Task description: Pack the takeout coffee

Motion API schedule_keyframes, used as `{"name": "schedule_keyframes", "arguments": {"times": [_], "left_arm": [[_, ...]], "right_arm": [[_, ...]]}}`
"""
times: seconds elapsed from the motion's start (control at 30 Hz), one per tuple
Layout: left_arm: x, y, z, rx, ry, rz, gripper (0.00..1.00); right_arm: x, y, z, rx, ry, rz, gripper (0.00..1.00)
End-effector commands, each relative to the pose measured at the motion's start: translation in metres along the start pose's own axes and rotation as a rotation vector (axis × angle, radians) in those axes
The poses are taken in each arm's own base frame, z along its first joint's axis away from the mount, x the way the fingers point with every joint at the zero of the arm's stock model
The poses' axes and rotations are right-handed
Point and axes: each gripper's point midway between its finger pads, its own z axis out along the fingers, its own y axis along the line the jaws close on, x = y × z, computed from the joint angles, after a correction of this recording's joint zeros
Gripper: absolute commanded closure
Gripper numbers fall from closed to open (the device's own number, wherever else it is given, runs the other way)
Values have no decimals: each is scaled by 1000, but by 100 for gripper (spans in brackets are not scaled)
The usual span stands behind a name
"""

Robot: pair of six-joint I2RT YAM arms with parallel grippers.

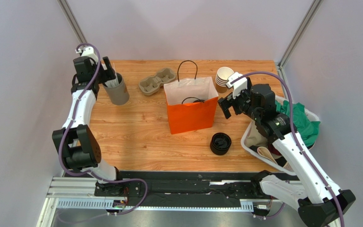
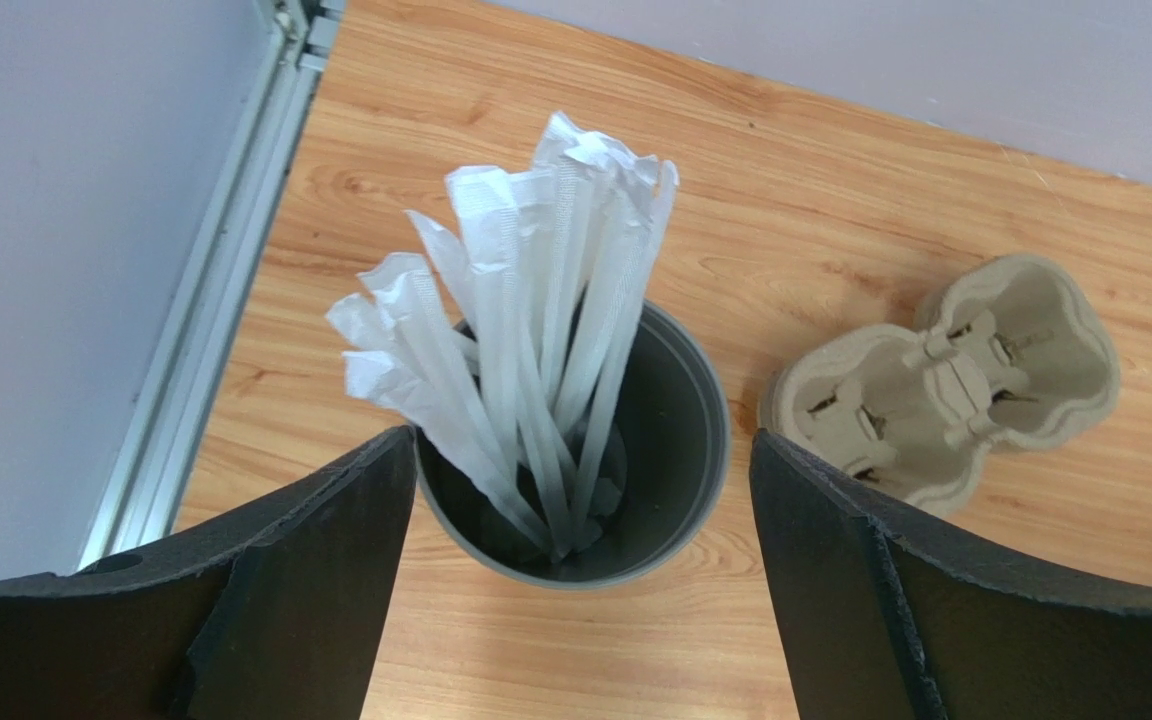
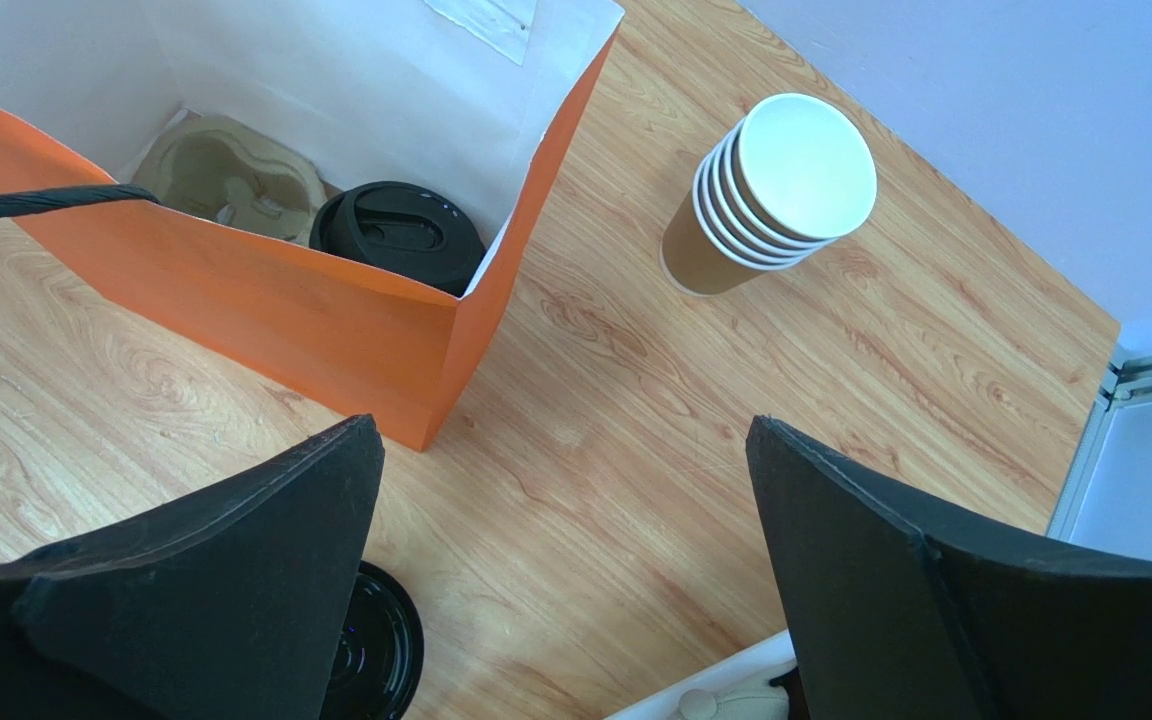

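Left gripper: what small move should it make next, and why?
Probably the left gripper should descend a little and close on one of the wrapped straws. It hovers open directly above the grey cup that holds them and touches none. The takeout coffee already sits inside the orange bag, so a straw seems the likely remaining item.

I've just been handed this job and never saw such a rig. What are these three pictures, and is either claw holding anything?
Two robot arms stand at a wooden table. One picture looks down from above; the others look out from each wrist, the dark wedges being its fingers. The left gripper hangs open over a grey cup of wrapped straws, beside a spare cup carrier. The right gripper, also open, holds nothing. The lidded coffee sits in the orange bag; stacked cups and black lids rest outside.
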Motion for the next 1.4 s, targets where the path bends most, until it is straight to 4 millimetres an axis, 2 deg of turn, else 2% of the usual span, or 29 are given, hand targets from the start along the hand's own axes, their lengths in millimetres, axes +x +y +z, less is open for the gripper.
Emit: {"name": "schedule_keyframes", "arguments": {"times": [0.0,0.2,0.6,0.93,1.17,1.27,1.37], "left_arm": [[-34,10,-17,-71,-130,-18,11],[-25,21,-9,-121,-102,-35,14],[-10,28,8,-141,-54,-42,22],[-3,29,19,-135,-22,-48,41],[-2,29,21,-130,-18,-46,46],[-2,28,20,-129,-19,-45,55],[-2,28,20,-127,-21,-46,56]], "right_arm": [[-14,-8,-2,38,-37,-18,1],[-14,-9,-1,43,-32,-17,1],[-11,-8,2,41,-18,-17,1],[-9,-7,4,35,-12,-15,1],[-8,-6,6,29,-6,-14,1],[-7,-6,7,29,-1,-11,1],[-7,-7,7,32,0,-10,1]]}}
